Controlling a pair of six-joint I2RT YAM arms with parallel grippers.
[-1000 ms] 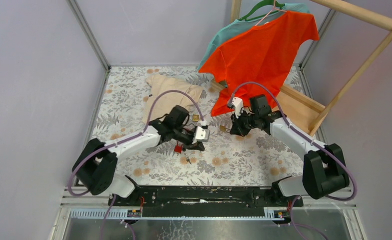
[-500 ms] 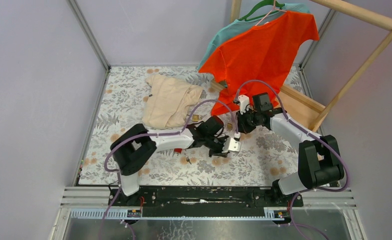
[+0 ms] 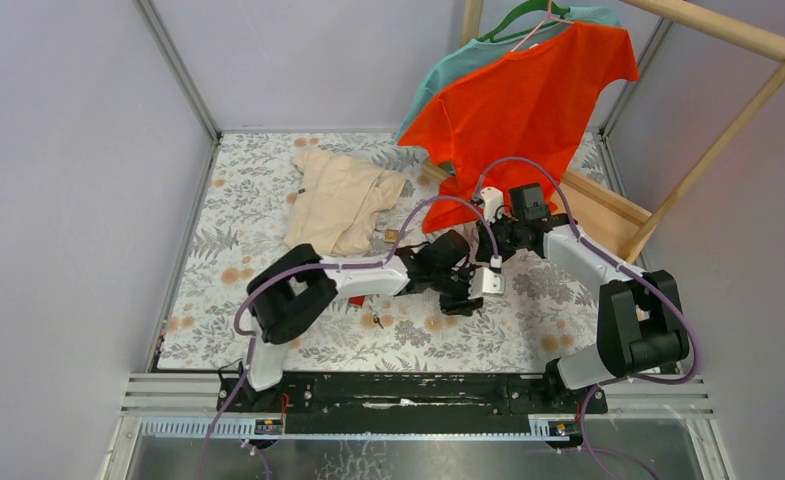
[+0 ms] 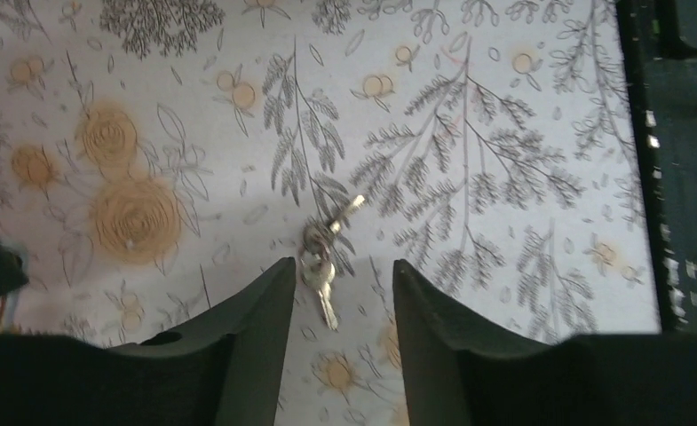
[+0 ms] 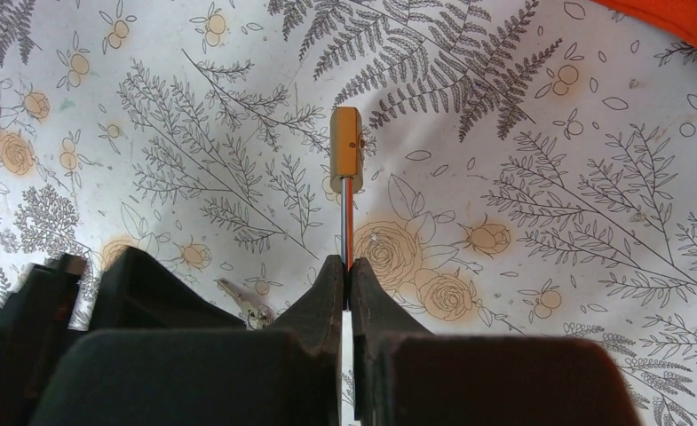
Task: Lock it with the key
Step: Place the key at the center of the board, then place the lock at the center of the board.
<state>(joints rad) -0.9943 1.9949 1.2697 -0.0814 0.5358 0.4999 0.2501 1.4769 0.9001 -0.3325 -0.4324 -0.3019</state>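
Key (image 4: 320, 266) lies loose on the worktop (image 4: 504, 106) in the left wrist view, framed by the left claw (image 4: 343, 266), which has just spread. In the right wrist view, the right claw (image 5: 346, 268) pinches the padlock (image 5: 345, 146) by its shackle. From above, the left arm has swung right to centre; locking looks not yet begun.

The worktop (image 3: 528, 330) is spread with a pale cloth printed with grey ferns and orange-yellow roses. A folded beige garment (image 3: 340, 200) lies on it at the far left of centre. Just beside the garment's right edge sits a small brass-coloured piece (image 3: 393, 236), too small to identify. A small red object (image 3: 356, 298) lies near the middle, and a bunch of keys (image 3: 375, 321) lies nearer, just beside it. The wrist view shows a small bunch of keys flat on the cloth. At the far right rests the wooden rack base (image 3: 593, 208).
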